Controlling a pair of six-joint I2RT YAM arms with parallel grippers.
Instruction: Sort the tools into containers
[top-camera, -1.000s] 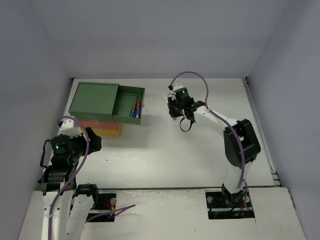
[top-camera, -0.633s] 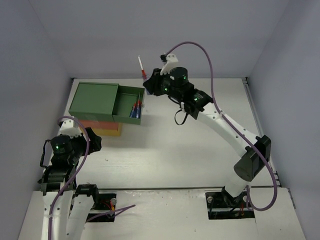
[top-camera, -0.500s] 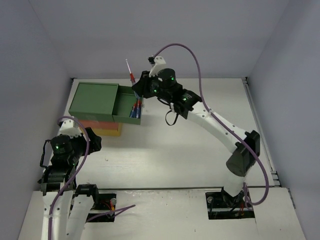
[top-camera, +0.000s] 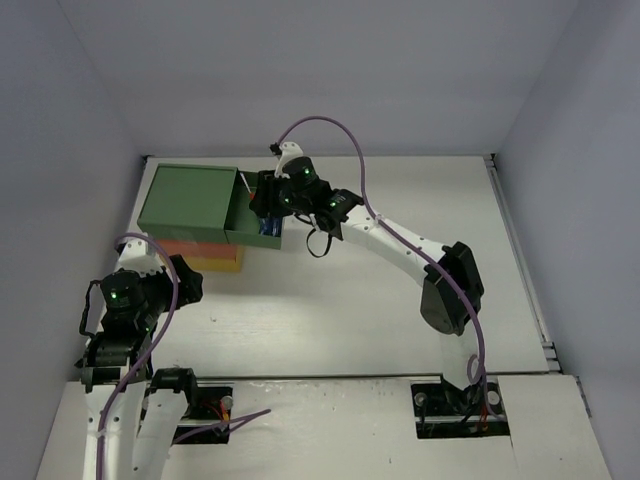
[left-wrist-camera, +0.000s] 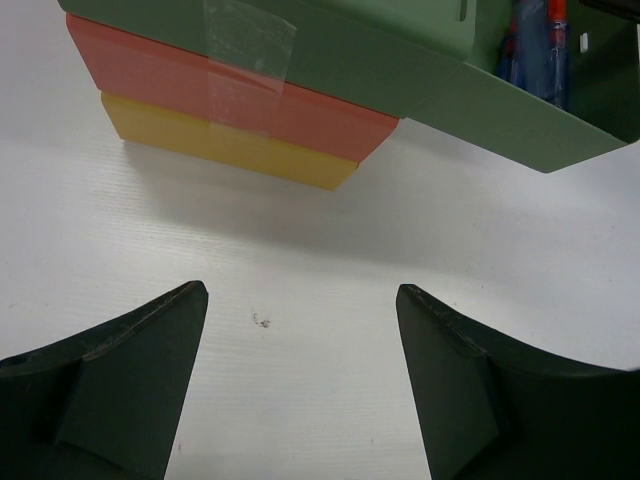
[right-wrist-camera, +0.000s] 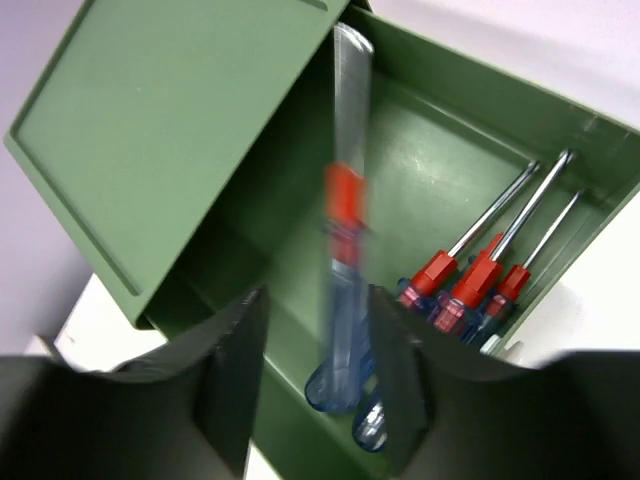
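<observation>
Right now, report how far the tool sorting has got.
Done: three screwdrivers lie in the open green drawer. In hand: a fourth screwdriver, blurred, sits over it between the right gripper's parted jaws. Remaining: no loose tools show on the table; perhaps only shutting the drawer. The left gripper is open.

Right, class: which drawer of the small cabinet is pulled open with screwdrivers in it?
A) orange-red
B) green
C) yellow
B: the green drawer juts out with screwdrivers lying inside, while the orange-red drawer and yellow drawer beneath sit pushed in.
</observation>
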